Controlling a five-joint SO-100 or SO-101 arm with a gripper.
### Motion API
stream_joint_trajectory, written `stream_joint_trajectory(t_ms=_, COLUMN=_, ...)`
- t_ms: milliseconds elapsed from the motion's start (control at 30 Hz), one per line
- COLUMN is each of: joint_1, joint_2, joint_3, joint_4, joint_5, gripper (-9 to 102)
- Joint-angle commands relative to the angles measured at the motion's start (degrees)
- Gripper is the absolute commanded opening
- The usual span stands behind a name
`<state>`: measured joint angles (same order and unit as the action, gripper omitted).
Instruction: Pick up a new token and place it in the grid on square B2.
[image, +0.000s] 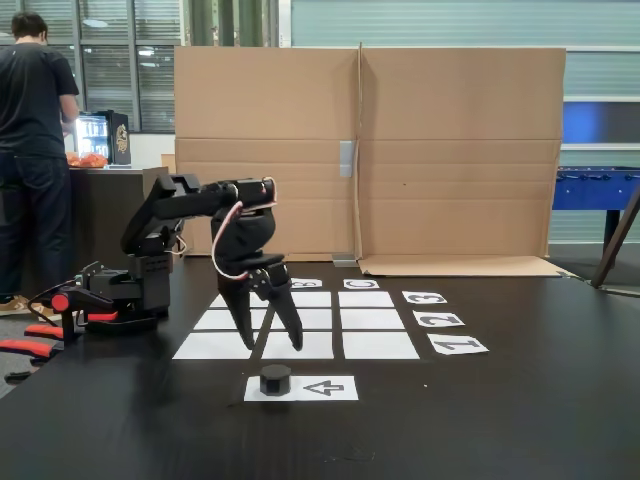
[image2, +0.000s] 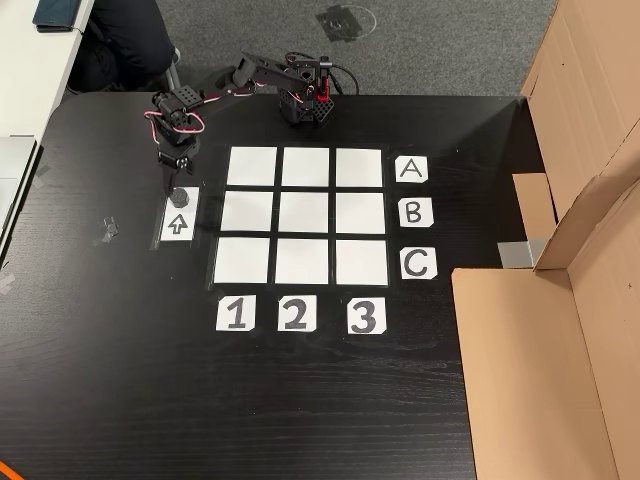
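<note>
Black tabletop with a cardboard screen (image: 400, 160) behind it; a person (image: 35, 150) stands at a counter far left in a fixed view. I see the arm's base (image: 120, 295) at the left, upper link raised, forearm reaching right, wrist bent so the pincer (image: 272, 346) points down at the table. Its two fingers are spread apart, released, nothing between them. From my side camera the tips hang above the table surface, just over the front edge of the grid (image: 300, 320). The token (image: 275, 379) sits lower in that picture, just below the tips and apart from them, on the left end of the white arrow sheet (image: 325, 388). In another fixed view, from above, the pincer (image2: 175, 172) lies just above the token (image2: 180, 196) in the picture; I can't tell the height gap from there. Token is on the arrow sheet's (image2: 177, 224) upper end, left of the grid (image2: 305, 215). Square B2 (image2: 304, 214) is bare white, well right of the token. Labels A B C (image2: 414, 212) run down the right side, 1 2 3 (image2: 295, 315) along the bottom.
</note>
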<state>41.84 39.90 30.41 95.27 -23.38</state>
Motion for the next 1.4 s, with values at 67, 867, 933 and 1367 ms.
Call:
stream_joint_trajectory(t_ms=67, joint_1=-1.0, joint_2=-1.9, joint_3=-4.8, joint_4=-0.1, joint_5=0.7, gripper=33)
stream_joint_trajectory(t_ms=867, joint_1=-0.2, joint_2=-13.2, joint_3=-16.7, joint_4=-0.5, joint_5=2.6, gripper=33)
stream_joint_trajectory(t_ms=933, joint_1=-0.1, joint_2=-13.5, joint_3=-17.2, joint_4=-0.5, joint_5=2.8, gripper=33)
stream_joint_trajectory(t_ms=1367, joint_1=0.7, joint_2=-15.4, joint_3=-20.0, joint_4=-0.6, joint_5=4.6, gripper=33)
